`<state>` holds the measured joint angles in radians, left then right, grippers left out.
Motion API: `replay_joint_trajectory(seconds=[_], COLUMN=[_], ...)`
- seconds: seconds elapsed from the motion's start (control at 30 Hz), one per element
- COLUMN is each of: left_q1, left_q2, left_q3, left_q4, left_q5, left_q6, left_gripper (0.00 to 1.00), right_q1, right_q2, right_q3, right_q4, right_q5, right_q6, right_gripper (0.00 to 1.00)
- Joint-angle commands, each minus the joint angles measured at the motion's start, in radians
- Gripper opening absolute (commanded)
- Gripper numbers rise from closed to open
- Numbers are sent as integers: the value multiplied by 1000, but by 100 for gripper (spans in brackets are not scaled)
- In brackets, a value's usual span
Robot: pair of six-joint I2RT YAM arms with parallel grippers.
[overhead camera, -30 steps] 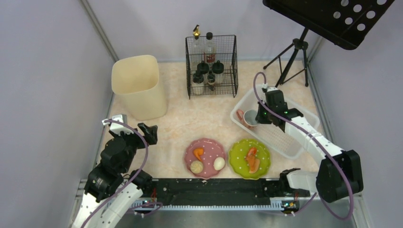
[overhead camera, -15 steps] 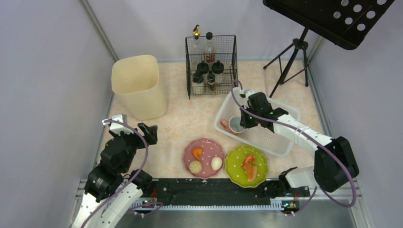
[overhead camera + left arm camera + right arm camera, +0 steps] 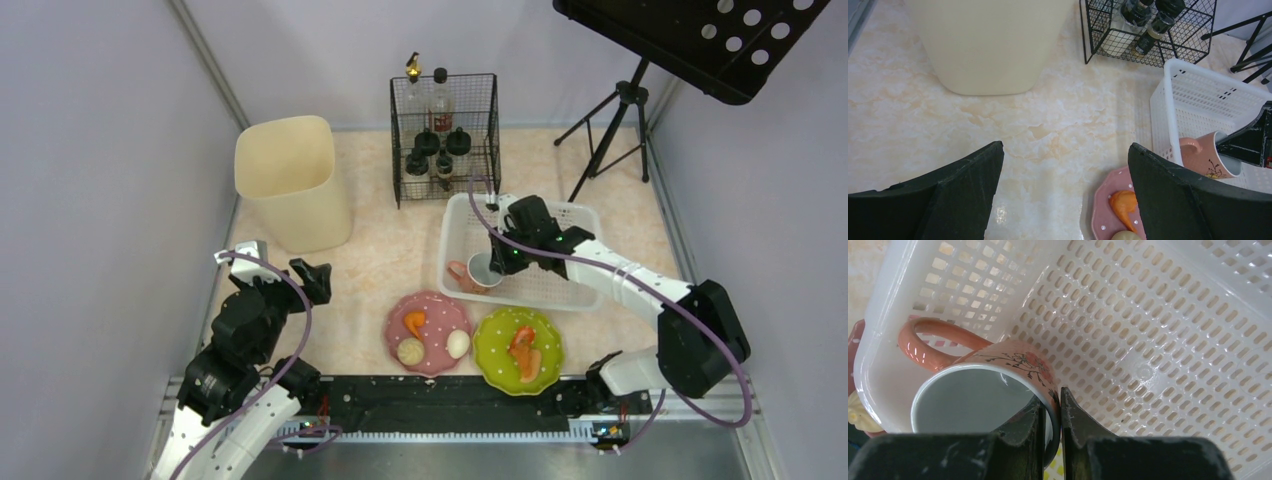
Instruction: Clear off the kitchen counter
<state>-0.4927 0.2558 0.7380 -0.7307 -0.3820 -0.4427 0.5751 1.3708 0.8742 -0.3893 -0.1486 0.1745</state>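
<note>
The kitchen counter is a beige-pink marbled surface, also seen in the left wrist view. My right gripper is shut on the rim of a pink flowered mug, one finger inside and one outside, inside a white perforated basket. The right wrist view shows the mug, the gripper and the basket. A pink plate with food and a green plate with food sit at the front. My left gripper is open and empty above bare counter.
A cream bin stands at the back left. A black wire rack with bottles stands at the back middle. A black tripod stand is at the back right. Grey walls enclose both sides.
My right gripper has dragged the mug and the white basket to the left, and the basket has turned. The plates shifted slightly left. The left arm has not moved.
</note>
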Motion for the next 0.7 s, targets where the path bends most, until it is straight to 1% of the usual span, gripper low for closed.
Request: replay_joint_trajectory(seconds=[0.0,0.07,0.2,0.27,0.4,0.67], left_q1=[3,2,2,2,2,3], left_q2=[3,2,3,3,-2,4], left_q3=[-3,-2,-3,-2,-3,-3], left_q4=[45,45,46,47,49,49], left_q5=[-2,-2,4,5,9,13], left_q6=[7,7,7,8,9,10], left_gripper=[99,99,99,98,99,99], right_q1=[21,20,17,-3,-92,-233], right_q2=[-37,-66,-122,-136,-153,-144], right_q3=[101,127,185,200,181,121], right_q4=[58,28,-72,-122,-153,-96], right_q5=[56,132,335,399,394,402], right_q6=[25,47,86,103,137,161], right_gripper=[0,0,0,0,0,0])
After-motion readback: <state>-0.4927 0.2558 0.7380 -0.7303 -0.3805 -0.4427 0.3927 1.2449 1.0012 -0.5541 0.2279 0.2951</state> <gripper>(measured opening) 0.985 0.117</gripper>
